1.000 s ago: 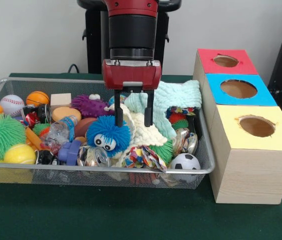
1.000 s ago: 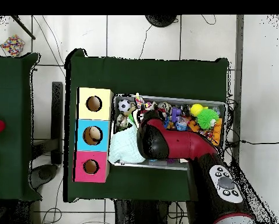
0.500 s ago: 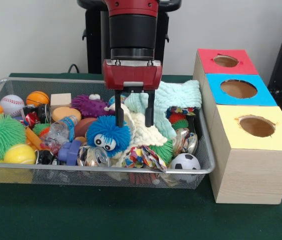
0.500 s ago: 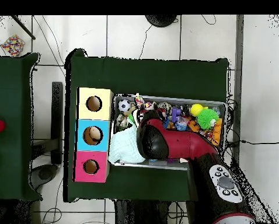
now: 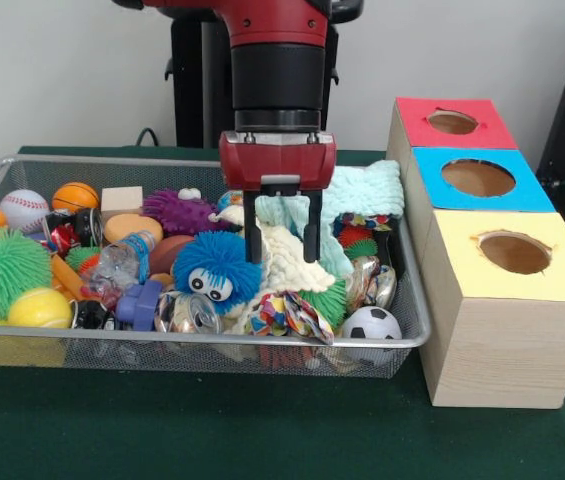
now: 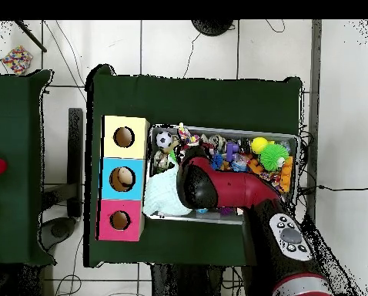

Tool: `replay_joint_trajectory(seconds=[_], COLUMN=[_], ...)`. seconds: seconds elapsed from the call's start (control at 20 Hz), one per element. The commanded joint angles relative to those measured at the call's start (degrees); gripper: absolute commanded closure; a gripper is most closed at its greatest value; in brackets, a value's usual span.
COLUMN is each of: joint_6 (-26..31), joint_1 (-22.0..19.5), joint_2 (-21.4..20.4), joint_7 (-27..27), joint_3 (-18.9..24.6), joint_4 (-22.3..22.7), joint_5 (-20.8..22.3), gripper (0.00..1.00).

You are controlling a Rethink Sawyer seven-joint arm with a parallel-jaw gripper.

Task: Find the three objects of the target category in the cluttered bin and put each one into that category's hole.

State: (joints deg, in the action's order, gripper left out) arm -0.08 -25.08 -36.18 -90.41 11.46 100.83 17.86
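Front view: gripper [image 5: 282, 228] stands wide apart, empty, over cream knit cloth [image 5: 284, 262] in the cluttered bin [image 5: 403, 338]. Blue puffball [image 5: 216, 270] lies just beside that cloth. Recommend recentring over the puffball before descending; red hole [image 5: 452, 121] lies beyond.

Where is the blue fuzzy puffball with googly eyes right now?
In the front view the blue fuzzy puffball sits near the middle of the silver wire-mesh bin, toward its near rim, just left of the cream knitted cloth and of the open gripper.
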Motion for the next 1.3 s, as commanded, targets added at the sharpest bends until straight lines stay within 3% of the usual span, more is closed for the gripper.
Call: replay_joint_trajectory(seconds=[0.05,0.35,0.7,0.9,1.3], joint_6=[7.7,10.5,12.8,13.4,18.4], joint_1=[0.6,-2.6,-3.6,-0.5,-2.4], joint_2=[5.9,6.4,6.9,4.2,-1.1], joint_7=[1.2,4.9,5.1,4.5,5.3], joint_3=[0.1,2.6,2.7,-0.4,1.4], joint_4=[-6.4,-8.6,-10.2,-10.8,-8.8], joint_5=[4.9,8.4,11.4,14.0,14.5], gripper=[0.0,0.0,0.0,0.0,0.0])
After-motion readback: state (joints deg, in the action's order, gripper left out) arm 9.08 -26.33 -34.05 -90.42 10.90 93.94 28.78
